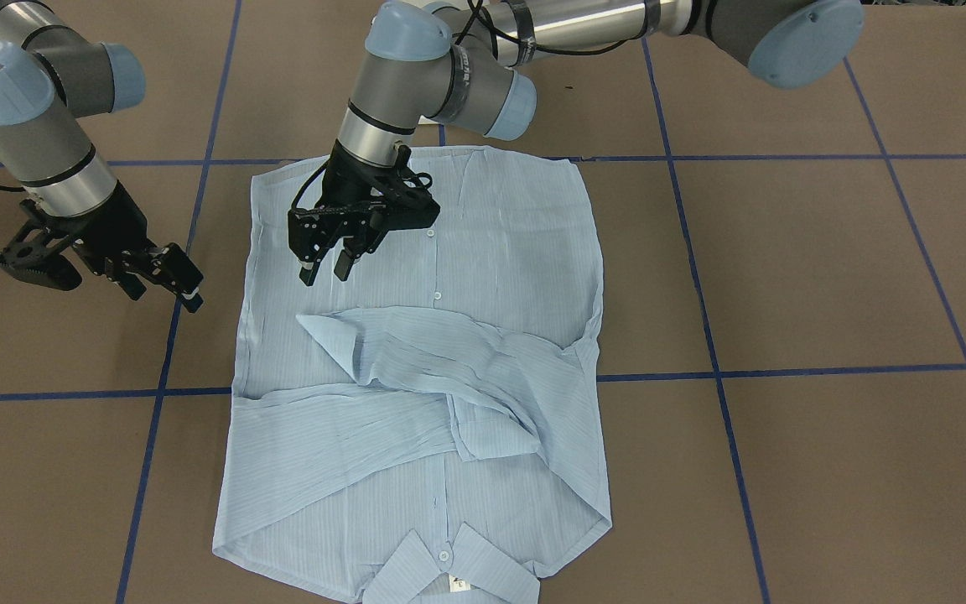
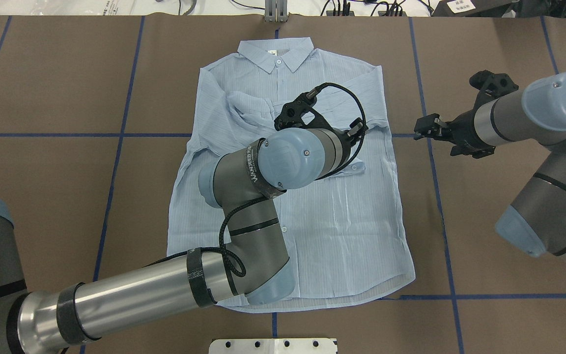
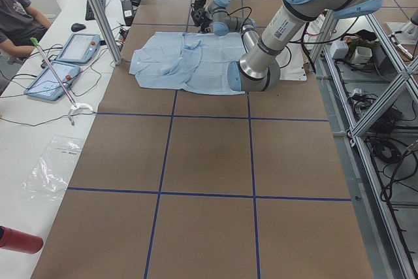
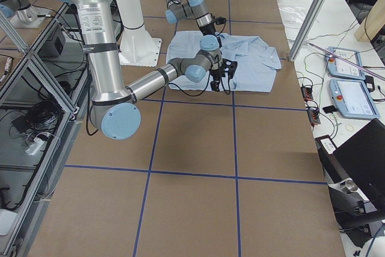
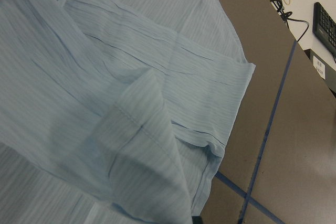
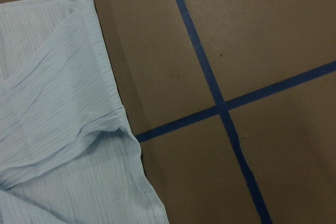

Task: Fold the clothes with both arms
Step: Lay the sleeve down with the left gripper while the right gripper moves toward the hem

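The clothes are a single pale blue striped shirt lying flat and buttoned side up on the brown table, its collar on the side away from the robot. Both sleeves are folded across the chest, and one cuff points toward the right arm's side. My left gripper hovers open just above the shirt's lower front, near that cuff, with nothing between its fingers. My right gripper is open and empty, off the shirt beside its edge, over bare table. The left wrist view shows mostly folded cloth.
Blue tape lines divide the brown table top. A white base plate sits at the robot's edge. Beyond the table's far side are teach pendants, a seated person and a red bottle.
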